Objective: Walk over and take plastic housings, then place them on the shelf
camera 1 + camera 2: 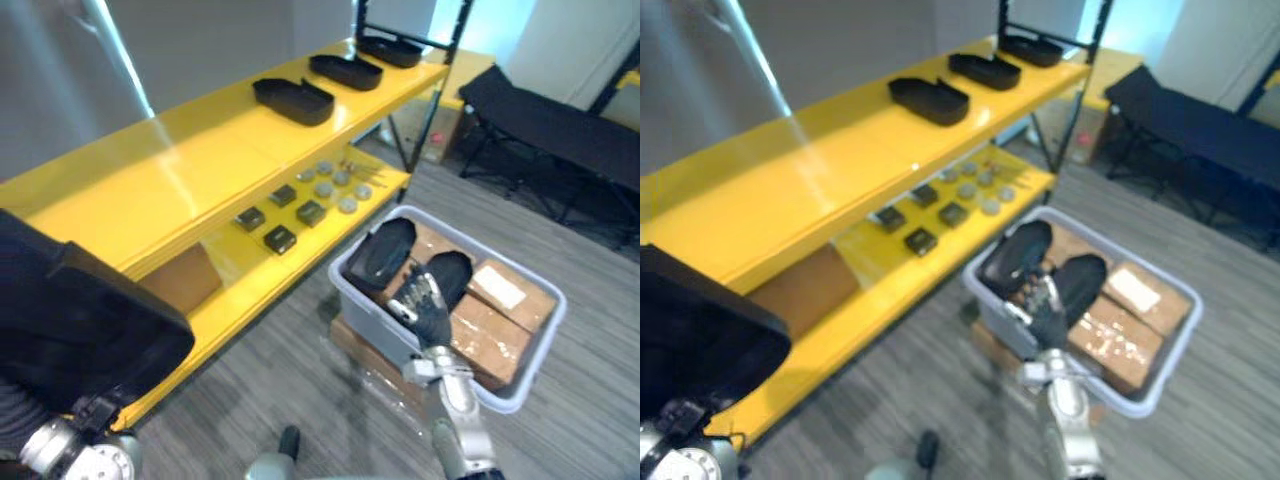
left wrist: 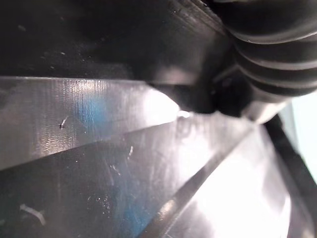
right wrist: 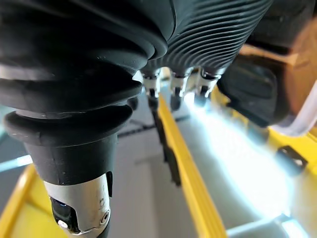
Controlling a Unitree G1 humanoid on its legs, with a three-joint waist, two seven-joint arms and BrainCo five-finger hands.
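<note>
**Two housings in the bin, one at the left arm**

Two black plastic housings are found in the grey bin point(image 1: 375, 320), lying side by side on cardboard boxes point(image 1: 490, 335): the left housing point(image 1: 385, 250) and the right housing point(image 1: 452, 272). The right hand point(image 1: 430, 318) is placed over the near end of the right housing, with its fingers loose and extended, closed on nothing. A carried housing point(image 1: 80, 320) is seen against the left hand point(image 2: 270, 49); that hand is clenched on it. Three shelved housings point(image 1: 292, 100) are set in a row on the top shelf point(image 1: 180, 170).

Each housing is judged to be a light, stiff, thin-walled shell with a glossy, probably slippery skin. A hold at the rim is advised rather than on the smooth curved back.

The bin wall must be cleared on lifting. Dark blocks point(image 1: 280, 238) and grey discs point(image 1: 347, 204) on the lower shelf point(image 1: 250, 285) are to be left undisturbed. A folding cot point(image 1: 560, 120) stands well apart.
</note>
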